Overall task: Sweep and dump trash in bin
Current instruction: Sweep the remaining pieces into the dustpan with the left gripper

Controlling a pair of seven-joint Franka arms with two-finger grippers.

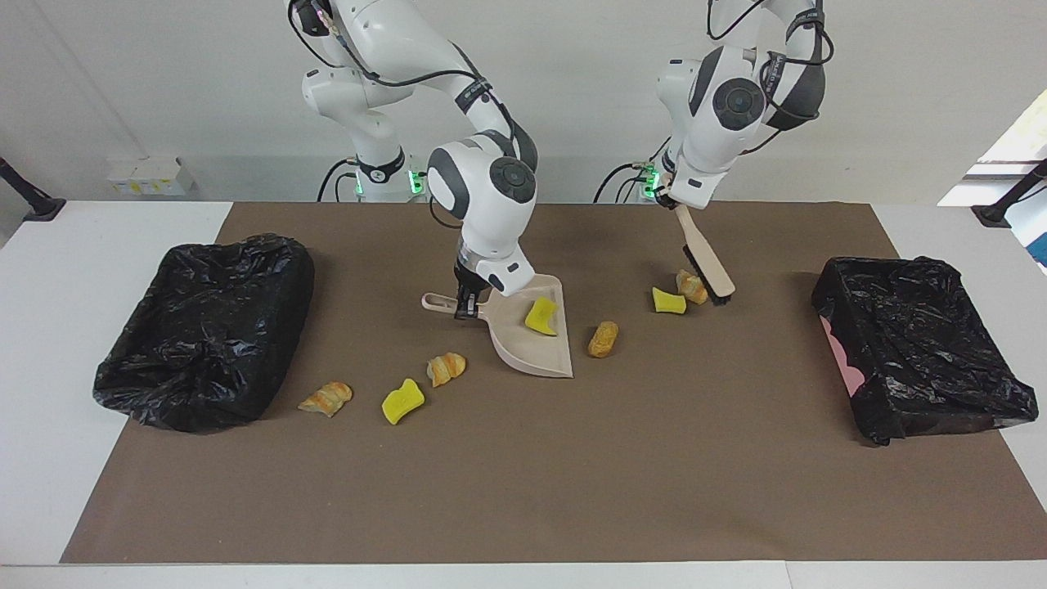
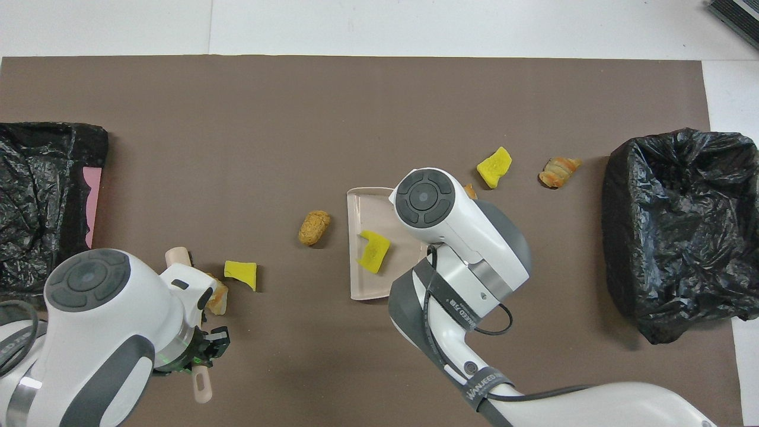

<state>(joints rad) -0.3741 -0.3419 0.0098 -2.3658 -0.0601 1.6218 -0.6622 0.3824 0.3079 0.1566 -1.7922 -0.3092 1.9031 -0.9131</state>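
At center frame in the facing view, the right gripper is clamped on the handle of a beige dustpan that rests on the brown mat. One yellow chunk lies inside the pan; in the overhead view the same chunk sits mid-frame on the pan, clear of the right arm.

At upper right of the facing view, the left gripper grips the top of a brush, which slants down so that its dark bristles hang above the mat. Below the bristles is a pastry lump, with a second yellow chunk just beside it toward frame center. In the overhead view these two appear at lower left, the lump half hidden by the left arm and the chunk in the open.

Another lump lies just off the pan's open edge, between pan and brush. Three scraps are strung across the lower left of the facing view: a lump, a third yellow chunk and a last lump, the last one nearest the black-bagged bin at mid-left. A second bagged bin stands at mid-right, a strip of pink showing at its side.
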